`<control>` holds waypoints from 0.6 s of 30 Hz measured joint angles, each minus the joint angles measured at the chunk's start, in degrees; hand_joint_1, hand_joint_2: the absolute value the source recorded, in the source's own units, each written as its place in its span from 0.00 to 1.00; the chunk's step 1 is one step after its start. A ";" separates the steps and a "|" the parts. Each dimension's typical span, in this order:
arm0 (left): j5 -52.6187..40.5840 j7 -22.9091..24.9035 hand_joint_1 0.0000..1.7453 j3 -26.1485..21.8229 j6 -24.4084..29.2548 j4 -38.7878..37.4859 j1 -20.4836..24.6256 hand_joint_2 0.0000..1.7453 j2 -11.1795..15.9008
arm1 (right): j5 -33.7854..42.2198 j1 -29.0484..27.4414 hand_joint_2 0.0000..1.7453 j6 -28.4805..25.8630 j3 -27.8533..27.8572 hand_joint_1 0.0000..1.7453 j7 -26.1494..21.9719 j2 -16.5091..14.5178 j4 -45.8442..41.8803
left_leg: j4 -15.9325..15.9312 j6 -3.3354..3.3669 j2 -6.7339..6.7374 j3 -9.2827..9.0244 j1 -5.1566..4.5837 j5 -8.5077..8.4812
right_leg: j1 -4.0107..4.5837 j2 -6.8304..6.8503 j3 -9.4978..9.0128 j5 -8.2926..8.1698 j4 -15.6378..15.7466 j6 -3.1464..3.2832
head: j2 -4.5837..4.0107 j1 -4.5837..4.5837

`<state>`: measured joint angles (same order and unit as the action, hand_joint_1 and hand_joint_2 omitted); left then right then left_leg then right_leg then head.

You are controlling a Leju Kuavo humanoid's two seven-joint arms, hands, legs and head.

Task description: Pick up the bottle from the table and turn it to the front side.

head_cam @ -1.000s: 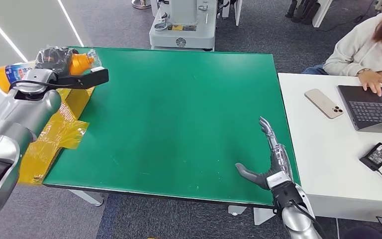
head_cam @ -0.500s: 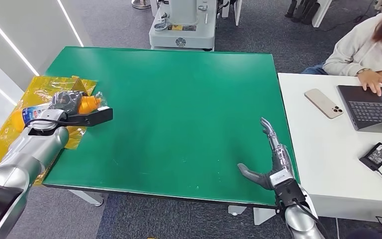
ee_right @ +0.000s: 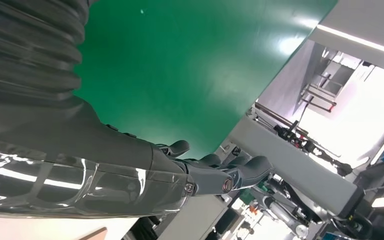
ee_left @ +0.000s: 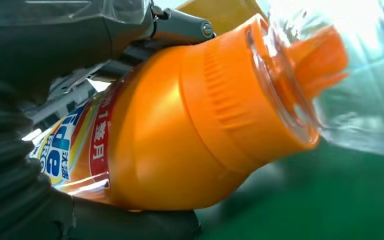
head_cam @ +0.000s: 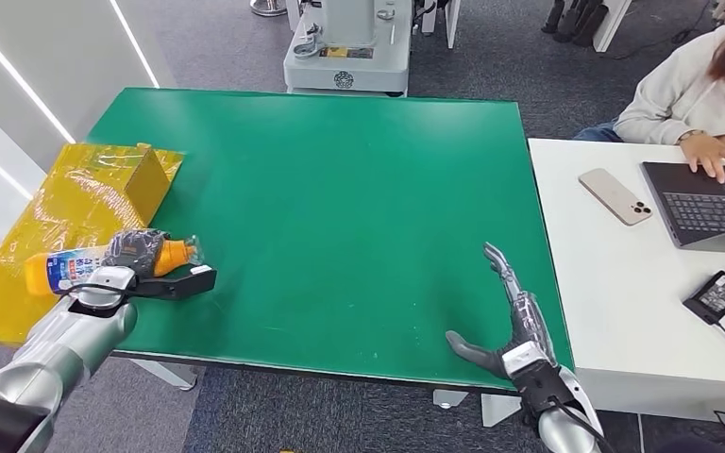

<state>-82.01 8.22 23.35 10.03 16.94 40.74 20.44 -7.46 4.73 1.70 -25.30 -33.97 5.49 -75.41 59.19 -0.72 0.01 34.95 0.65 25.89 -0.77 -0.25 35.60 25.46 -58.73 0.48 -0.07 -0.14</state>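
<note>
Gripping the orange plastic detergent bottle around its middle, the left hand holds it lying roughly level at the near left corner of the green table top. The bottle's blue, white and red printed label faces up toward the head camera, and its orange ribbed cap with a clear plastic cover points toward the table's middle. In the left wrist view the dark fingers wrap over the bottle body, the thick thumb sits under it, and the cap end juts out above the green surface. Whether the bottle touches the table cannot be told. A black bracket at the left wrist reaches out over the table edge.

A yellow film-wrapped cardboard box lies at the table's left edge, just behind and beside the held bottle.

The right hand stands at the near right corner of the table, fingers straight and together, thumb out to the side, holding nothing. In the right wrist view the fingers point toward the table's far edge.

Beside the green table stands a white desk. On it lie a pale smartphone, a dark open laptop and a black power adapter. A person in a light jacket sits there with one hand on the laptop keyboard. A grey machine base stands beyond the table's far edge.
</note>
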 joint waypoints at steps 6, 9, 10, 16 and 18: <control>-4.22 0.79 0.97 2.11 3.73 0.00 -1.46 1.00 0.43 | -1.25 -2.19 1.00 0.43 -0.02 0.00 -0.93 0.14 -0.11 | -0.02 -0.01 0.00 -0.04 0.00 0.01 | 0.00 0.01 -0.04 0.00 0.00 0.00 | 0.00 0.01; -6.25 1.52 0.63 3.34 5.18 0.00 -1.70 1.00 0.49 | -2.07 -2.95 1.00 0.44 -0.02 0.00 -1.00 0.15 -0.41 | -0.02 -0.01 -0.01 -0.07 0.00 0.01 | 0.00 0.02 -0.08 0.00 0.00 0.00 | 0.00 0.01; -6.84 1.92 0.44 3.97 6.04 0.00 -1.82 1.00 0.49 | -2.50 -3.30 1.00 0.43 -0.02 0.00 -0.96 0.15 -0.63 | -0.03 -0.01 -0.02 -0.08 0.00 0.01 | 0.00 0.04 -0.08 0.00 0.00 0.00 | 0.00 0.01; -7.46 3.96 0.00 9.36 11.23 -0.02 -2.29 1.00 0.34 | -4.45 -5.85 1.00 -0.34 -0.03 0.00 0.21 -0.09 -2.61 | -0.03 -0.02 -0.12 -0.08 -0.01 0.00 | 0.00 0.15 -0.10 0.01 0.00 0.01 | 0.00 0.01; -6.90 3.81 0.00 10.33 11.09 -0.02 -2.04 1.00 0.09 | -4.66 -6.57 1.00 -0.78 -0.02 0.00 0.51 -0.24 -3.25 | -0.02 -0.02 -0.13 -0.09 -0.01 0.00 | -0.01 0.16 -0.13 0.01 0.00 0.00 | 0.00 0.01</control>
<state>-88.91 12.03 33.68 21.13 16.92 38.70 20.52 -12.12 -1.84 0.92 -25.32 -33.45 5.25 -78.67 59.17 -0.73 -0.12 34.86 0.64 25.89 -0.78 -0.09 35.47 25.47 -58.73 0.48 -0.07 -0.14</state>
